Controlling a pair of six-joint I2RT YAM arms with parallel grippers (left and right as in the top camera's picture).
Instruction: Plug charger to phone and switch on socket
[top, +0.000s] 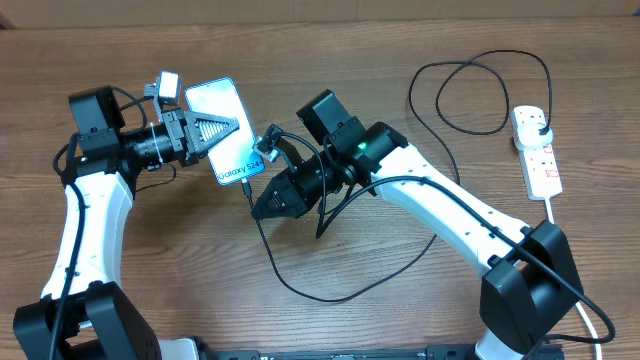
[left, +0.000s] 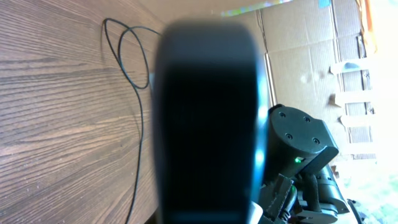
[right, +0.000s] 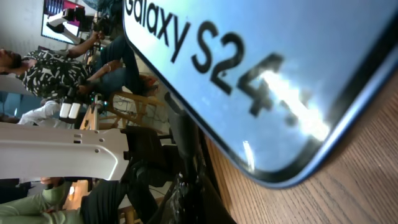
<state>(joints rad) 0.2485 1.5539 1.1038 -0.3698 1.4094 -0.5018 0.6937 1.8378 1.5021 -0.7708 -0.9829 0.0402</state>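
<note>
My left gripper (top: 214, 131) is shut on the phone (top: 234, 158) and holds it tilted above the table, its "Galaxy S24" screen facing up. In the left wrist view the phone (left: 208, 118) is a dark blur filling the middle. My right gripper (top: 264, 205) is shut on the tip end of the charger (top: 268, 250), just off the phone's lower edge. The right wrist view shows the screen (right: 261, 68) close above the dark fingers (right: 202, 186); I cannot tell whether the tip touches the phone. The charger's white plug (top: 540, 124) sits in the white socket (top: 543, 165) at the far right.
The black cable loops (top: 480, 92) at the back right and curves along the front of the table (top: 320, 295); it also shows in the left wrist view (left: 134, 81). The socket's thick white cord (top: 556, 212) runs toward the front right. Cardboard boxes (left: 311, 56) stand behind.
</note>
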